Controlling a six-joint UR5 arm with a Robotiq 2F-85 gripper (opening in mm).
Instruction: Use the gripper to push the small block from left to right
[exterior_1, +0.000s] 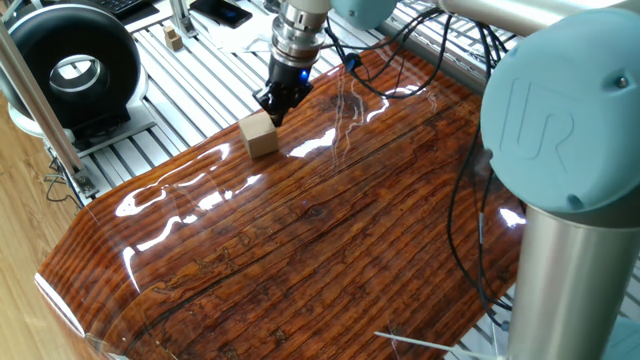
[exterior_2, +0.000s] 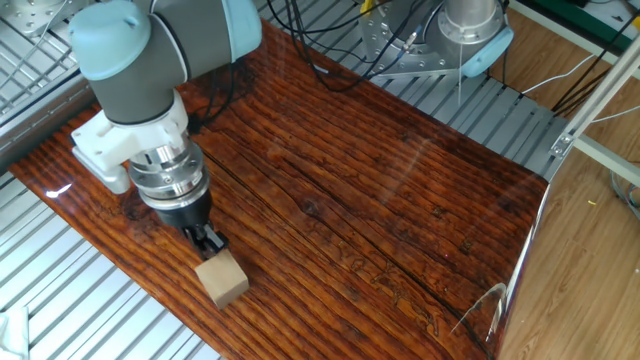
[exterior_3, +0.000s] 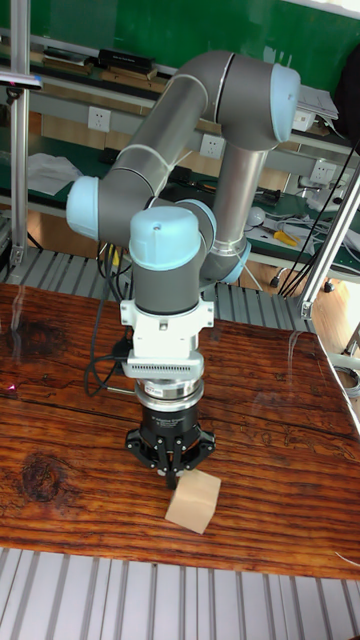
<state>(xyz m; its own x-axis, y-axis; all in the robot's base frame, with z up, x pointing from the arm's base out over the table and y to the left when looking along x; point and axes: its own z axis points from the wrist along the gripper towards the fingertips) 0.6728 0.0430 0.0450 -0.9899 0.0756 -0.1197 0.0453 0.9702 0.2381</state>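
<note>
The small block (exterior_1: 259, 134) is a plain tan wooden cube resting on the dark wooden table (exterior_1: 330, 230) near its edge. It also shows as the small block (exterior_2: 222, 279) and the small block (exterior_3: 194, 502) in the other views. My gripper (exterior_1: 272, 107) points straight down with its black fingers shut together, nothing held. The gripper (exterior_2: 210, 242) touches the block's side with its fingertips. In the tall view the gripper (exterior_3: 172, 477) stands just left of and behind the block.
A black round device (exterior_1: 70, 65) sits on the slatted metal bench beyond the table edge. A tiny tan wooden piece (exterior_1: 174, 39) lies farther back. Black cables (exterior_1: 370, 60) trail across the table behind the arm. My arm's base (exterior_2: 470, 30) stands at the far side.
</note>
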